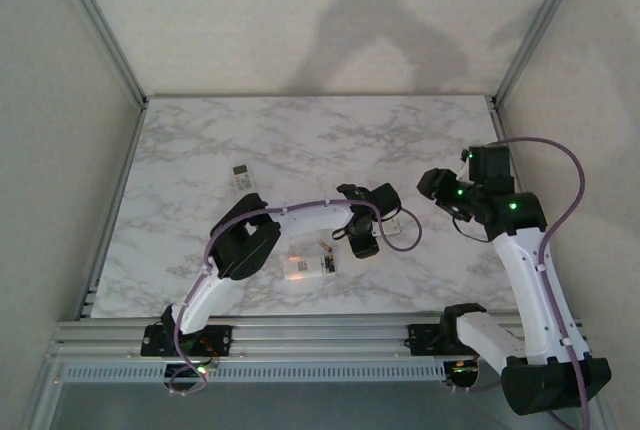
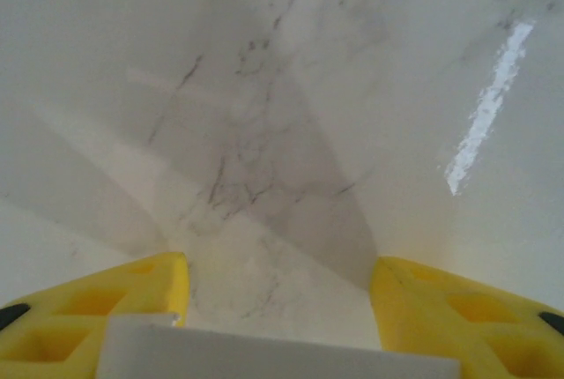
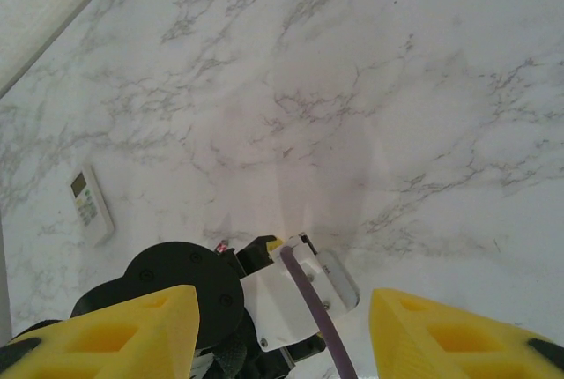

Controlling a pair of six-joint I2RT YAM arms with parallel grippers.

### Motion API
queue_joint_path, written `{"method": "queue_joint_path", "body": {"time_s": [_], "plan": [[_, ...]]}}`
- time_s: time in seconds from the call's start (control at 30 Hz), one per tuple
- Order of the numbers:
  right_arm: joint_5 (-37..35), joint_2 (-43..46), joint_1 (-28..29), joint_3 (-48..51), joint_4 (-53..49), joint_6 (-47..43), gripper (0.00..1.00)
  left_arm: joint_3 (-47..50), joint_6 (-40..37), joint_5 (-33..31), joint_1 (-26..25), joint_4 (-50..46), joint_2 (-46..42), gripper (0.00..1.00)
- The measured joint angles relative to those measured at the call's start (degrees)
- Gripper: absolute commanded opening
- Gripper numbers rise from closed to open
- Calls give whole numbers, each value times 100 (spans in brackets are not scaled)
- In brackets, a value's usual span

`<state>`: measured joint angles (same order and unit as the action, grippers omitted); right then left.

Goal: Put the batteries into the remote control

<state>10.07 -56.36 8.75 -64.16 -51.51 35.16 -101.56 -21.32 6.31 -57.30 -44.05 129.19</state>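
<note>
A white remote control (image 1: 393, 227) lies on the marble table right of centre. My left gripper (image 1: 372, 230) reaches down over it. In the left wrist view the remote's flat white body (image 2: 282, 357) spans the gap between the yellow fingers (image 2: 132, 295), so the gripper (image 2: 278, 282) is shut on it. In the right wrist view one rounded end of the remote (image 3: 339, 278) sticks out past the left wrist. The batteries (image 1: 300, 265), small and partly coppery-orange, lie in a clear packet near the front. My right gripper (image 1: 438, 190) (image 3: 284, 300) hovers to the right, open and holding nothing.
A second small white remote (image 1: 243, 178) (image 3: 91, 205) with a screen and buttons lies at the back left. The left arm's purple cable (image 1: 300, 206) loops over the table's middle. Metal frame rails (image 1: 110, 200) border the marble top.
</note>
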Motion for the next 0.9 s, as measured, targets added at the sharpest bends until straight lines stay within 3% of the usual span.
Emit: {"method": "queue_joint_path", "body": {"time_s": [0.27,0.37,0.53,0.57,0.67,0.77,0.9], "plan": [[-2,-7,0,9,-33,-131,56,-46,-157,-39,28,7,7,74],[-66,-57,0,4,-37,-282,61,28,-157,-9,35,98,-72,85],[-155,-151,0,4,175,-778,68,597,-74,52,35,531,-774,86],[-155,-151,0,4,295,-931,72,826,-7,55,35,719,-1088,86],[-98,-85,0,168,944,-1615,96,1663,332,96,81,1370,-2267,90],[426,76,2,767,1773,-2752,99,2614,966,205,240,2210,-3698,95],[1268,-72,494,1425,1862,-5257,99,3969,2218,330,614,3416,-5504,100]]}}
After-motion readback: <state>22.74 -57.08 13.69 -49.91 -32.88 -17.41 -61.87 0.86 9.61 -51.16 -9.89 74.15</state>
